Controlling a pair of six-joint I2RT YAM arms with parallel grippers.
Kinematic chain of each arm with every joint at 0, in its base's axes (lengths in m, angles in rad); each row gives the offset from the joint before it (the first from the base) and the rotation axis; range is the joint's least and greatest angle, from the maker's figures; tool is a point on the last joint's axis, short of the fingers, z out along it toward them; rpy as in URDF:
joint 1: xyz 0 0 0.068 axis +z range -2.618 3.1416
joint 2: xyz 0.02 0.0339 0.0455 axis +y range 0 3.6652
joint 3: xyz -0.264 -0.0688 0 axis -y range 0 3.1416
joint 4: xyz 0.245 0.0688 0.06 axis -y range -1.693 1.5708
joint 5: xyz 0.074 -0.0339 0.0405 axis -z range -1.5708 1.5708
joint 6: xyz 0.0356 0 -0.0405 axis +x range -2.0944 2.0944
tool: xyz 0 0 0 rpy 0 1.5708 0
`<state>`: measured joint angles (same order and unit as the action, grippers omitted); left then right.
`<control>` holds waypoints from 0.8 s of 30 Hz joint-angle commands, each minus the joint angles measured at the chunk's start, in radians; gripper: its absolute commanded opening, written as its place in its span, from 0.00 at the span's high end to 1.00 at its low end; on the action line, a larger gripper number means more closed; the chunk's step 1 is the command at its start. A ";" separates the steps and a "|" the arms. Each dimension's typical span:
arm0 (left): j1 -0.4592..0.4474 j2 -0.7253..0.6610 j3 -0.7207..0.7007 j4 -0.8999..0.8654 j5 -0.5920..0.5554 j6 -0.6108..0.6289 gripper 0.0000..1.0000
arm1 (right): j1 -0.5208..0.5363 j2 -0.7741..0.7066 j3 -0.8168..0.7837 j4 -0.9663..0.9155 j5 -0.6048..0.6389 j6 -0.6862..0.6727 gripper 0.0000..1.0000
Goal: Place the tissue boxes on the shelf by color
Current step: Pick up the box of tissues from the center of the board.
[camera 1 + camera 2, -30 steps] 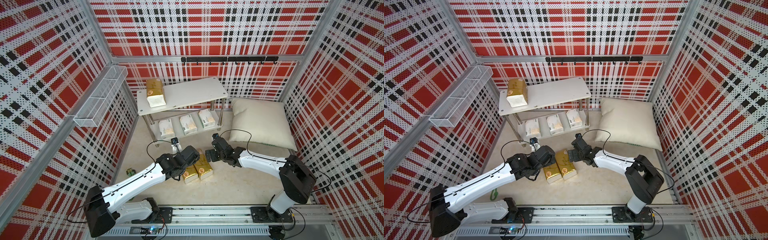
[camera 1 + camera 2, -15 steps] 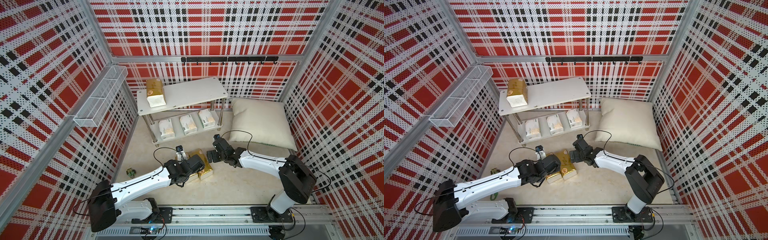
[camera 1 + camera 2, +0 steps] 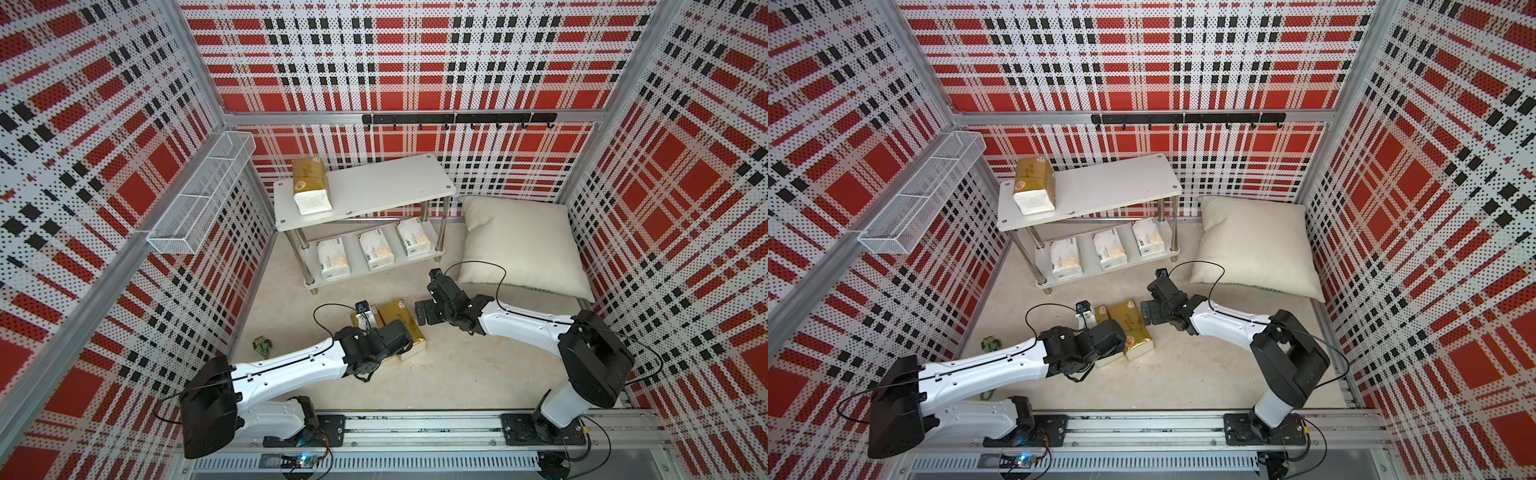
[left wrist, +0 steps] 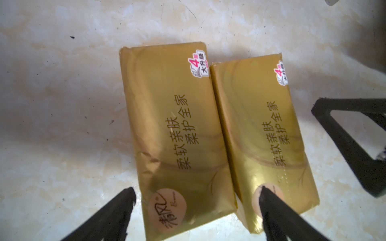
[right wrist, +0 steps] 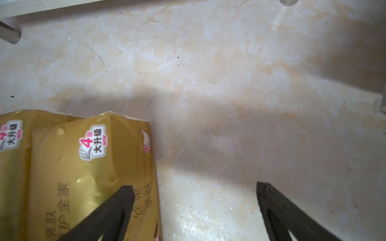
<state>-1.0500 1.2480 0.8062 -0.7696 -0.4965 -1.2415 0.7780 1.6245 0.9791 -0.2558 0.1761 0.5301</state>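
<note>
Now left tool (image 4: 196,192) wide over two gold packs (image 4: 177,133) at frame centre, right tool (image 5: 195,187) wide beside; next: straddle one, close, lift to shelf (image 3: 386,183) top.

Red, black and white plaid perforated walls (image 3: 415,54) enclose a pale mottled floor (image 3: 449,374).
A black hook rail (image 3: 457,119), white wire-mesh basket (image 3: 203,195) and cream pillow (image 3: 519,245) line the sides.

On the shelf (image 3: 386,189) top board one gold pack (image 3: 311,186) is laid; three white packs (image 3: 376,250) are lined on its lower board; two gold packs (image 4: 177,133) are laid touching on the floor (image 3: 449,374), beside a pillow (image 3: 519,245)
</note>
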 commanded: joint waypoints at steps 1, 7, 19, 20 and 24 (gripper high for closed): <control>-0.011 0.021 -0.007 0.011 0.006 -0.009 0.02 | -0.005 -0.028 -0.013 0.018 -0.004 0.004 0.00; -0.013 0.047 -0.016 0.015 0.002 -0.027 0.02 | -0.009 -0.032 -0.017 0.023 -0.006 0.001 0.00; -0.014 0.090 -0.047 0.034 -0.004 -0.039 0.02 | -0.020 -0.041 -0.028 0.029 -0.012 -0.002 0.00; -0.013 0.093 -0.047 0.038 -0.007 -0.041 0.02 | -0.020 -0.043 -0.029 0.031 -0.012 -0.001 0.00; -0.012 0.097 -0.054 0.057 -0.020 -0.048 0.01 | -0.022 -0.041 -0.035 0.036 -0.017 0.001 0.00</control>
<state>-1.0565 1.3357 0.7670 -0.7307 -0.4953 -1.2793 0.7620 1.6096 0.9615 -0.2348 0.1608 0.5293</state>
